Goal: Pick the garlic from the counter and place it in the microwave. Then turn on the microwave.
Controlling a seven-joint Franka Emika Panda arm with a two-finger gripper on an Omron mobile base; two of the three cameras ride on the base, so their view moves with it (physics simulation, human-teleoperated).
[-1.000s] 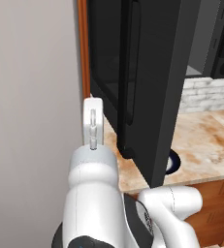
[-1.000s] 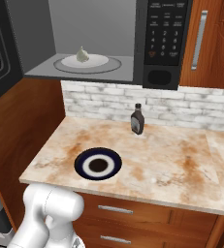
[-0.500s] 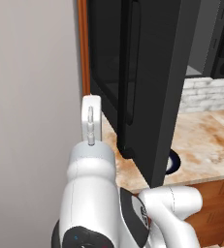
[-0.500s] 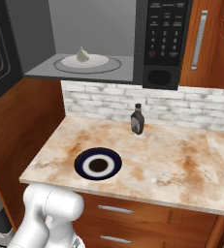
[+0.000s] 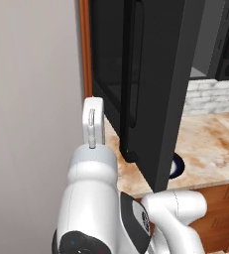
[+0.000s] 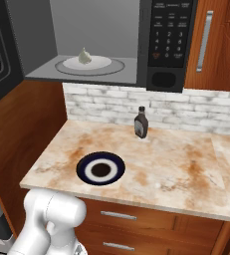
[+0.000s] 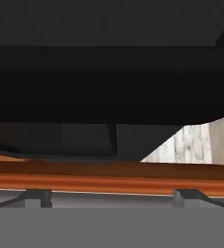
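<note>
the garlic [image 6: 84, 55] sits on the white turntable plate [image 6: 106, 63] inside the open microwave [image 6: 171, 45], its pickup and placement evidently done. the dark glass door [image 5: 155, 84] stands swung wide to the left, its vertical handle [image 5: 132, 64] facing the robot's base. over the last second nothing in the scene has shifted: bulb, plate and door lie just as they did, and only the arm has eased a touch away from the door. the gripper [image 7: 111, 196] hangs close beside the door's outer face with its jaws spread wide and empty, the two dark fingertips [image 7: 36, 196] well apart at the bottom of the hand view. on the marble surface [image 6: 186, 164] below, a dark-rimmed plate [image 6: 101, 169] lies near the front edge and a sauce bottle [image 6: 141, 123] stands by the brick wall [image 6: 196, 112], both untouched. what remains, by the look of it, is to push the door closed and then press a button on the right-hand panel [image 6: 169, 32]. the arm's place beside the door suggests the closing push is next, though no contact with the door can be made out.
</note>
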